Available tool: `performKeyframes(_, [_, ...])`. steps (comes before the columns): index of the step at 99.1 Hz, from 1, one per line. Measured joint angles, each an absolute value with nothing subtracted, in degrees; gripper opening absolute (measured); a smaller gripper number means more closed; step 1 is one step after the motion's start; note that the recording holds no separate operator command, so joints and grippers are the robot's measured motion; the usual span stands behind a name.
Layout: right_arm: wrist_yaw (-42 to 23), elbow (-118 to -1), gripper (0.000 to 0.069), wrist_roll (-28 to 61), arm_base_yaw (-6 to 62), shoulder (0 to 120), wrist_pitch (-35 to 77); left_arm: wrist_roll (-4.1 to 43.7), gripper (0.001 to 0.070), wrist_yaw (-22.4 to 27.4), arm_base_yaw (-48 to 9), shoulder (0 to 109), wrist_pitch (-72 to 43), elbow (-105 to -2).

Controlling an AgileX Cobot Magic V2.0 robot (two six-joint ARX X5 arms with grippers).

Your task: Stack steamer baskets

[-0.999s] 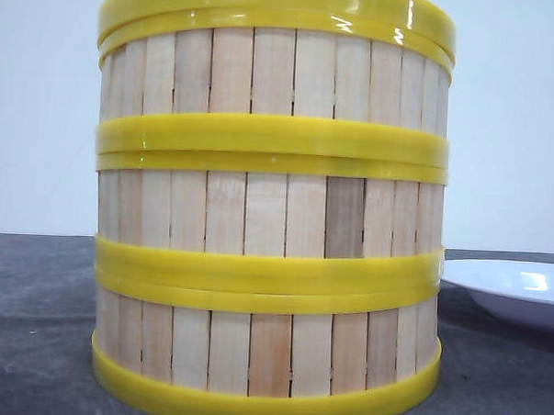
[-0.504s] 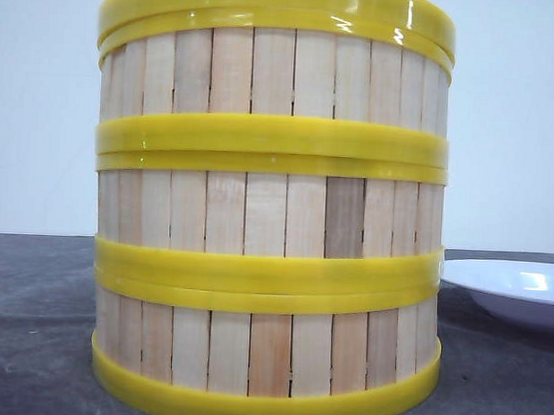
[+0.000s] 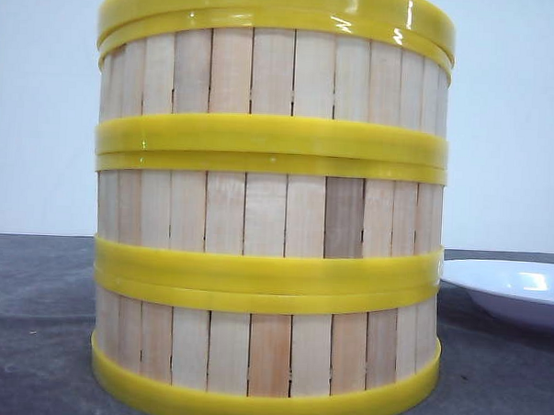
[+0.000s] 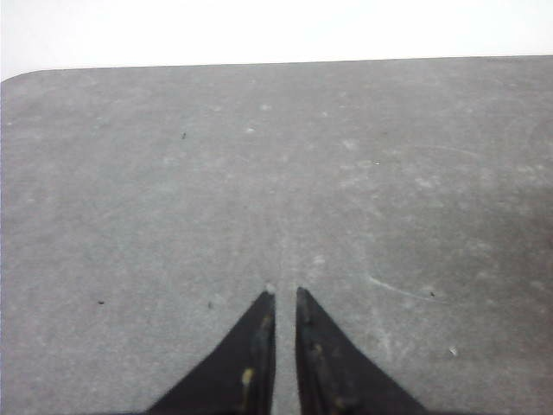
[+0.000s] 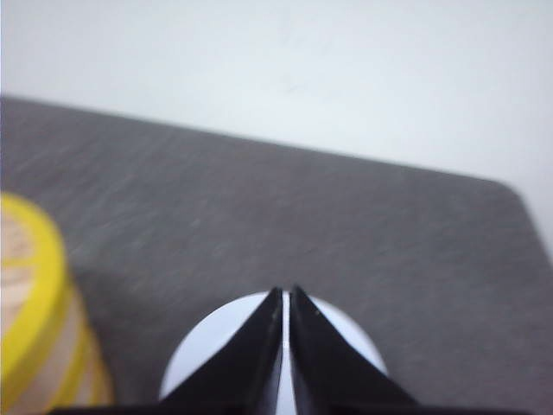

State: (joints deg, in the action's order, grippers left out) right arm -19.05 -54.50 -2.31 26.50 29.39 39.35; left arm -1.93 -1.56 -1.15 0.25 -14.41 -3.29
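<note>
Three steamer baskets [image 3: 269, 216] stand stacked one on another, close in front of the front camera, with light wood slats and yellow rims. The top of the stack [image 5: 30, 311] shows at the edge of the right wrist view. My left gripper [image 4: 285, 294] hangs over bare grey table, jaws nearly touching, nothing between them. My right gripper [image 5: 285, 292] hovers above the white plate [image 5: 212, 346], jaws together and empty. Neither gripper shows in the front view.
A white plate [image 3: 513, 287] lies on the grey table [image 3: 33, 325] just to the right of the stack. The table's far edge and a white wall [image 5: 302, 69] show beyond. A rounded table corner [image 4: 22, 78] appears in the left wrist view.
</note>
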Motion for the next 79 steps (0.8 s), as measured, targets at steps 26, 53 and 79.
performKeyframes(26, [-4.2, -45.2, 0.0006, 1.5, 6.4, 26.9, 30.1, -1.9, 0.0015, -1.6, -1.1, 0.3, -14.4, -3.3])
performKeyframes(53, [1.5, -26.8, 0.0006, 1.7, -0.1, 16.9, 18.2, -1.9, 0.0015, -1.6, -1.1, 0.3, -14.4, -3.3])
performKeyframes(79, [1.5, -12.8, 0.0006, 0.8, -0.1, 6.2, 15.7, -1.9, 0.0015, -1.6, -1.1, 0.3, -14.4, -3.3])
